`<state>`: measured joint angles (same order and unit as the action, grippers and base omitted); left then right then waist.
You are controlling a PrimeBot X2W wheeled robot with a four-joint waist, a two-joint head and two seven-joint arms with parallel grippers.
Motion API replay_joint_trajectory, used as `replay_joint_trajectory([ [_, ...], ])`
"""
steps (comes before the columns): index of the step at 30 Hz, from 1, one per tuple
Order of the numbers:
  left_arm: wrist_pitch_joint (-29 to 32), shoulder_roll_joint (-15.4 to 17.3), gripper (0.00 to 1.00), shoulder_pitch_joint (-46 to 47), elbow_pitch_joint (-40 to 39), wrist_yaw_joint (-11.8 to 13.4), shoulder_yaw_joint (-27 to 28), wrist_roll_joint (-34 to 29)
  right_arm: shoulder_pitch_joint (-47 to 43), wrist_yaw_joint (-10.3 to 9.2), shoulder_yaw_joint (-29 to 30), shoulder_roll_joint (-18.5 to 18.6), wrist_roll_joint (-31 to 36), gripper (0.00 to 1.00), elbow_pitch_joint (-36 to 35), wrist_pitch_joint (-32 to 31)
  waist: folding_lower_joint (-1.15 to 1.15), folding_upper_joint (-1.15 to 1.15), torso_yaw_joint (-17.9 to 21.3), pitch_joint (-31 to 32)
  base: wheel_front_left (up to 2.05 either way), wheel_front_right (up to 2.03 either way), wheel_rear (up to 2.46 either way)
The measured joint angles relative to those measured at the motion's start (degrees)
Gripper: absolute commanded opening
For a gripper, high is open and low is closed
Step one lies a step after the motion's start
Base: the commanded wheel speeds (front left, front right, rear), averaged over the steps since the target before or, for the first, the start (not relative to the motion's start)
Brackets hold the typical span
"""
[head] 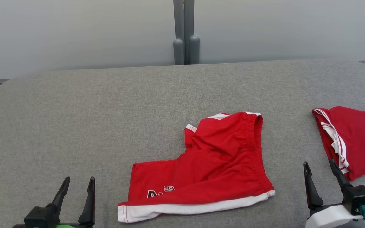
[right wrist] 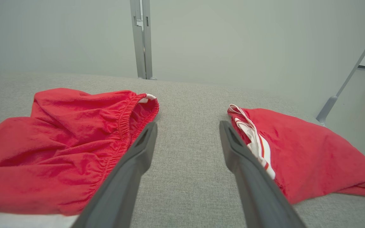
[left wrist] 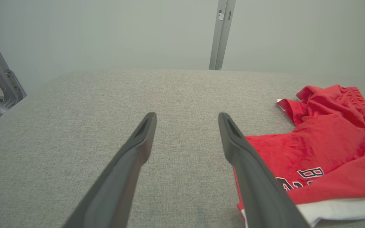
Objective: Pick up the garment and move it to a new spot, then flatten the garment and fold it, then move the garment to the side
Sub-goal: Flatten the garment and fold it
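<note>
I see red shorts (head: 208,164) rumpled mid-frame; left gripper (head: 79,180), right gripper (head: 318,163) at bottom corners, spread wide, holding nothing. Looks like nothing done: pick, flatten, fold, shift remain.

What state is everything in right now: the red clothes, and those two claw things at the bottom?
Red shorts: lying rumpled mid-table, not flattened, not held.
Second red garment: lying at the table's right side, looks folded, untouched.
Left gripper: fingers spread open, empty.
Right gripper: fingers spread open, empty, between the two garments.
Grey table: padded top, bearing both garments.
</note>
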<state>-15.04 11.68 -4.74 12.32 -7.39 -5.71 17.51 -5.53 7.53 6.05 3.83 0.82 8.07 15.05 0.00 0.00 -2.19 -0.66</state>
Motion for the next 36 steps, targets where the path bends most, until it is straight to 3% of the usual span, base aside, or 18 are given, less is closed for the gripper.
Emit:
replay_joint_trajectory([
  [12,0.0,-0.2,1.0,0.0,-0.7,0.0,0.9,0.0,1.2,0.0,-1.6,0.6,-0.3,1.0,-3.0,0.0,0.0,0.0,0.3,-0.5,0.0,0.0,0.0],
  [17,0.7,0.6,1.0,-0.4,0.2,0.0,0.6,-0.9,1.5,0.0,-5.8,3.8,-1.7,1.0,-4.0,0.0,0.0,0.0,0.5,-0.6,0.0,0.0,0.0],
  [20,4.4,0.8,1.0,-0.6,-0.6,0.4,0.2,-0.9,1.2,0.0,-9.3,6.5,-3.2,1.0,-3.2,-1.6,0.0,0.0,0.5,-0.7,0.0,0.0,0.0],
  [24,15.3,0.7,1.0,-2.8,-4.9,1.5,-0.7,1.1,1.0,0.0,-16.1,14.2,-6.5,1.0,-5.1,-11.0,0.0,0.0,0.4,-1.2,0.0,0.0,0.0],
  [29,27.8,0.9,1.0,-6.3,-10.9,2.6,-1.5,4.5,1.2,0.0,-23.1,20.6,-11.6,1.0,-7.3,-19.9,0.0,0.0,0.5,-2.6,0.0,0.0,0.0],
  [36,34.2,1.4,1.0,-6.8,-15.3,3.2,-2.5,6.3,4.2,0.0,-29.2,23.1,-15.3,1.0,-4.5,-23.1,0.0,0.0,0.1,-5.3,0.0,0.0,0.0],
])
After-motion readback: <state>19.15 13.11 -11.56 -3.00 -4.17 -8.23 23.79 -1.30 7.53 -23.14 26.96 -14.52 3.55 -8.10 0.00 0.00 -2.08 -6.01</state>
